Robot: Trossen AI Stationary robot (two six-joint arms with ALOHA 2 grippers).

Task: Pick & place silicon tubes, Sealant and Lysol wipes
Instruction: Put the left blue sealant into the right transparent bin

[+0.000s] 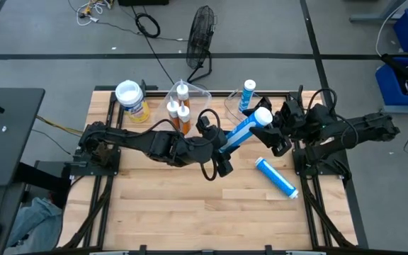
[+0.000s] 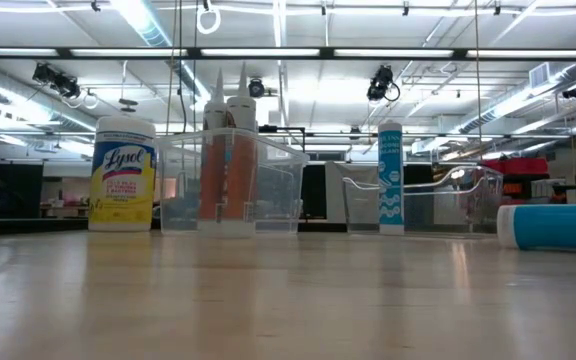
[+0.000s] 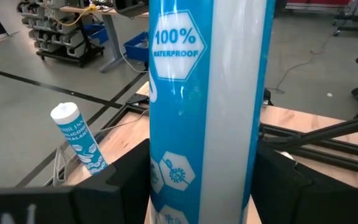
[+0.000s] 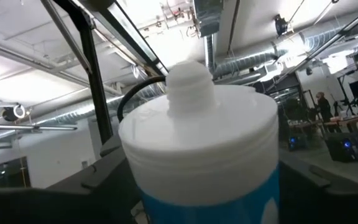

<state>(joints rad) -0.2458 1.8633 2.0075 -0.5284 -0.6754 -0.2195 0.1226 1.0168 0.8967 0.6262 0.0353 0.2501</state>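
Observation:
A blue-and-white sealant tube (image 1: 244, 131) hangs slanted above the table's middle, my left gripper (image 1: 224, 150) shut on it. Its white cap end (image 4: 194, 93) points to the far right. My right gripper (image 1: 269, 129) is open, and its fingers stand on either side of that cap end; I cannot tell whether they touch it. The yellow Lysol wipes canister (image 1: 132, 100) stands on its base at the far left. Orange tubes (image 1: 181, 108) stand in a clear bin. A blue-white tube (image 1: 248, 95) stands upright in a second clear bin, and another (image 1: 276, 177) lies on the table. My left gripper pinches the tube's body (image 3: 204, 186) between its two fingers, toward the end away from the cap. The fingers lie across the tube. The tube is lifted clear of the table and slants, its cap end toward my right gripper.
The two clear bins (image 2: 230, 185) (image 2: 423, 205) stand along the far edge, the canister (image 2: 123, 173) left of them. The lying tube (image 2: 553, 227) is at the right, near my right arm's base. The wooden top (image 1: 190, 205) toward the near edge shows bare.

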